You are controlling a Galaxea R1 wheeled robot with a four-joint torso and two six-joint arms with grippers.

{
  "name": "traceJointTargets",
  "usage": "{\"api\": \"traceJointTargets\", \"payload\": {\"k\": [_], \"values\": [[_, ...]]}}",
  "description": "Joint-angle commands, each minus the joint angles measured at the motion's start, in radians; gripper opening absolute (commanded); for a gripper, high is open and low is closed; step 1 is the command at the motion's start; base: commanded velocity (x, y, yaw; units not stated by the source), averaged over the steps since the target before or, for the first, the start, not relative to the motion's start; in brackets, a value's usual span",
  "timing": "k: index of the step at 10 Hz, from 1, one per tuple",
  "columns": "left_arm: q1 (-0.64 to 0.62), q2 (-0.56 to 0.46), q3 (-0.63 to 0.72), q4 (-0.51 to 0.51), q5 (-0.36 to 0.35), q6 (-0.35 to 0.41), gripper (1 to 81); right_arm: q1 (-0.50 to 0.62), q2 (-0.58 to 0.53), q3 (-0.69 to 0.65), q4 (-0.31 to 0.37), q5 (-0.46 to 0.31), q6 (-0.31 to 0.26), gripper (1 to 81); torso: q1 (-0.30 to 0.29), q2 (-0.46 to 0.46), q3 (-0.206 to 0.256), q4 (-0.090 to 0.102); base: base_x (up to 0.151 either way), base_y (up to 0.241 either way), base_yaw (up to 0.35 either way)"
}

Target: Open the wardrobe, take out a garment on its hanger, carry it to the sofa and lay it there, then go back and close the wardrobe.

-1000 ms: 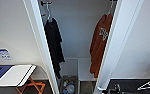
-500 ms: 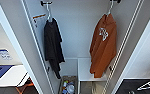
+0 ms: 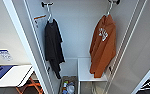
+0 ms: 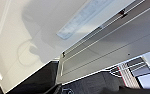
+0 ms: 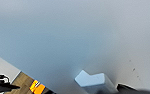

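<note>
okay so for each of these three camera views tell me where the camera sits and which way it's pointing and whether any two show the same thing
Head view: high on the robot, facing forward and down into the open wardrobe, at the garment on its hanger and a black T-shirt; I see no robot parts.
Left wrist view: on the left arm, angled up along a white wardrobe door.
Right wrist view: on the right arm, close against a white panel with a white handle.
Shared: all three seem to show white wardrobe surfaces.

Soft even indoor light, blurry frames, wide-angle slant, faint shadow on wardrobe (image 3: 78,32) wall
</note>
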Motion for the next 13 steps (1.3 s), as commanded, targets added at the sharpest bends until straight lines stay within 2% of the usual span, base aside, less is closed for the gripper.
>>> {"api": "traceJointTargets", "payload": {"k": [1, 3, 5, 7, 13], "values": [[0.028, -0.008, -0.084, -0.113, -0.124, -0.06, 81.1, -0.019, 0.016, -0.324, 0.071, -0.155, 0.282, 81.1, 0.0, 0.0, 0.0, 0.0, 0.0, 0.0, 0.0], [0.074, 0.072, -0.206, -0.116, -0.131, -0.077, 81.1, -0.067, 0.069, -0.531, 0.071, -0.158, 0.38, 81.1, -0.002, -0.001, 0.001, 0.0, 0.0, 0.0, 0.0], [0.109, 0.2, -0.355, -0.113, -0.121, -0.083, 81.1, -0.122, 0.124, -0.688, 0.073, -0.162, 0.418, 81.1, -0.004, -0.003, 0.002, 0.0, 0.0, 0.0, 0.0], [0.134, 0.311, -0.489, -0.107, -0.106, -0.084, 81.1, -0.183, 0.178, -0.822, 0.08, -0.155, 0.427, 81.1, -0.004, -0.003, 0.002, 0.0, 0.0, 0.0, 0.0], [0.155, 0.546, -0.756, -0.099, 0.006, -0.083, 81.1, -0.415, 0.407, -0.842, 0.063, -0.14, 0.415, 81.1, -0.005, -0.003, 0.002, 0.0, 0.0, 0.0, 0.0]]}}
